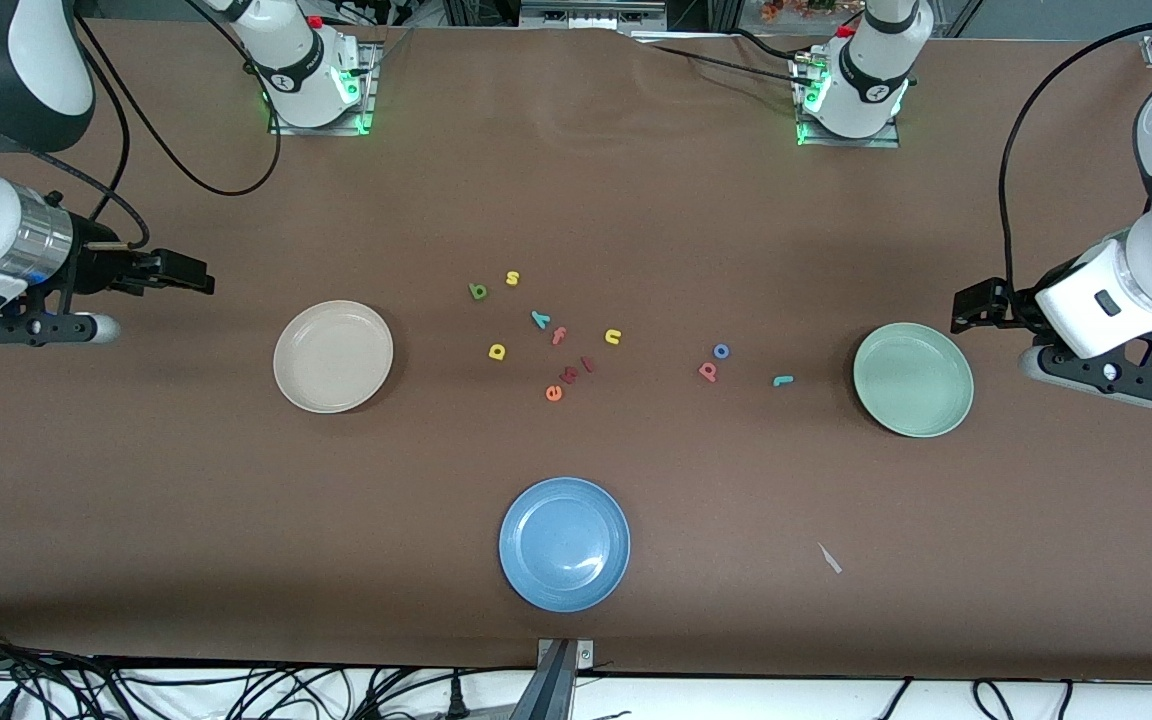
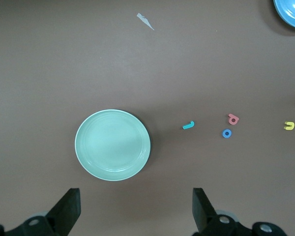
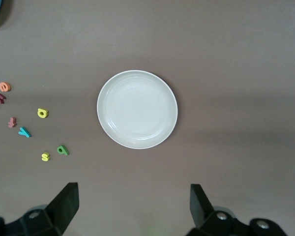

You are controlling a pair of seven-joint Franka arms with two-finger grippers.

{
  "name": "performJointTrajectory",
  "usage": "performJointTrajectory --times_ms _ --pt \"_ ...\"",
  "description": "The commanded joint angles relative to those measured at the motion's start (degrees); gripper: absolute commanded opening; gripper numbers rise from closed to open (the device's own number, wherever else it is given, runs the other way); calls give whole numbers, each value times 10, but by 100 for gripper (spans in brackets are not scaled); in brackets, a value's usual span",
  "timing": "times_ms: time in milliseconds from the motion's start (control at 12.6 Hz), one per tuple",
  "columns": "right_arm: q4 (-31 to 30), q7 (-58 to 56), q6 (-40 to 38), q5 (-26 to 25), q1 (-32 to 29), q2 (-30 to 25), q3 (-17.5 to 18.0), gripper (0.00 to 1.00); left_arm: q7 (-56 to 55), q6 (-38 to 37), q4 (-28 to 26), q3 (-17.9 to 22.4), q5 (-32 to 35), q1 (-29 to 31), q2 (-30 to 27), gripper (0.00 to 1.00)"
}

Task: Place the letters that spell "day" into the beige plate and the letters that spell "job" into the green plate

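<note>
Beside green plate (image 1: pixel 913 379), left claw (image 2: pixel 135 206) wide open, nearest teal j (image 1: pixel 783 380); right claw (image 3: pixel 132 204) open, empty, waiting by beige plate (image 1: pixel 333 356).

Matt brown table (image 1: pixel 636 200); glossy blue plate (image 1: pixel 526 560).

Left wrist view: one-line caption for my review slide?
Open left claw hovering by the empty green plate, with teal "j", pinkish-red letter and blue "o" loose on the table.

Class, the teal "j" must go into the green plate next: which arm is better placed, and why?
The left arm. Its open claw hangs by the green plate, and the teal "j" lies beside that plate. The right claw waits at the beige plate's end.
</note>
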Motion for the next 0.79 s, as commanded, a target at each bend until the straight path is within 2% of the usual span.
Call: performJointTrajectory --times_ms 0,159,317,635,714 --pt "11 -8 6 26 2 9 1 100 9 -14 8 6 -14 -1 -6 100" --pt "5 -9 9 36 3 9 2 100 16 -14 7 8 -21 -1 -6 100" --pt "-5 -9 12 36 3 6 19 100 7 -13 -4 -7 -21 -2 -1 100" --pt "-64 -8 48 35 4 -26 46 100 -93 -3 -46 -63 -22 -22 30 100" --pt "-73 -7 57 34 4 -30 55 100 -123 22 -69 -86 -22 -22 34 100"
